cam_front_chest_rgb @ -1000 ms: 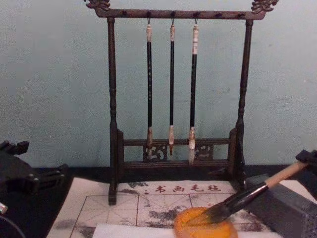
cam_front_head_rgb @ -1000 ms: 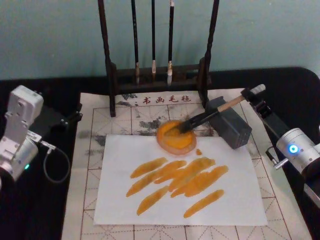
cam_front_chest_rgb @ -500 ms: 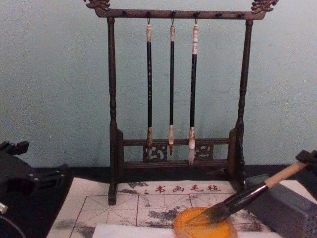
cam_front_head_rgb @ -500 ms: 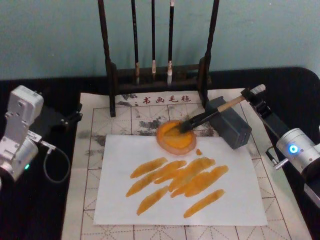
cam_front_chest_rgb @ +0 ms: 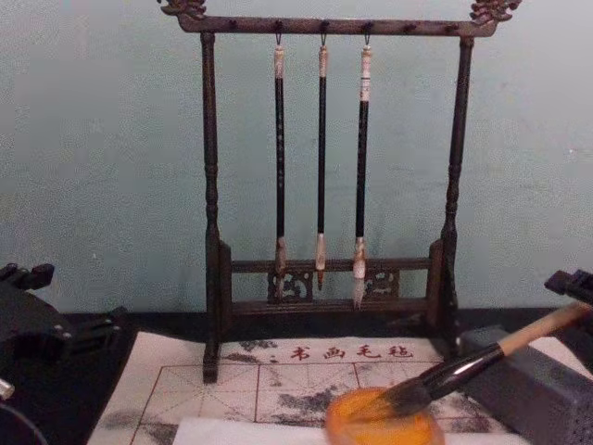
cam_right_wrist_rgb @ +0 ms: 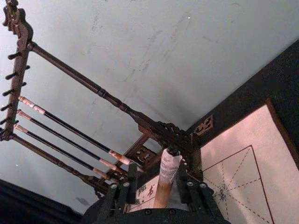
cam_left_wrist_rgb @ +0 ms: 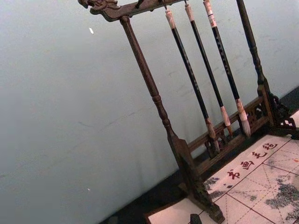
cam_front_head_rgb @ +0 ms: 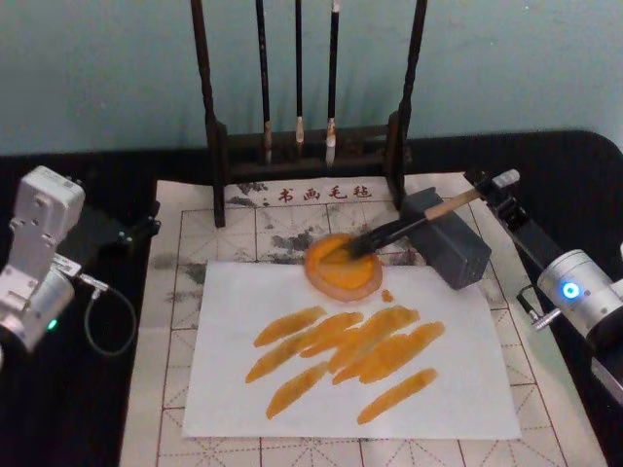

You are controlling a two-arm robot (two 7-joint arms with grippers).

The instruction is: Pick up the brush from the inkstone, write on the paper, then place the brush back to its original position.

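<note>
The brush is lying bristles-down in the inkstone, with its handle leaning on a grey block over the stained mat. There's a teal wall behind. The right gripper is straddling its end with fingers spread. The left gripper is sitting parked at the left, can't tell its grip.

Pale teal wall rises behind a black tabletop

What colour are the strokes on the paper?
Orange-yellow strokes on the white paper; clearest in the head view.
</note>
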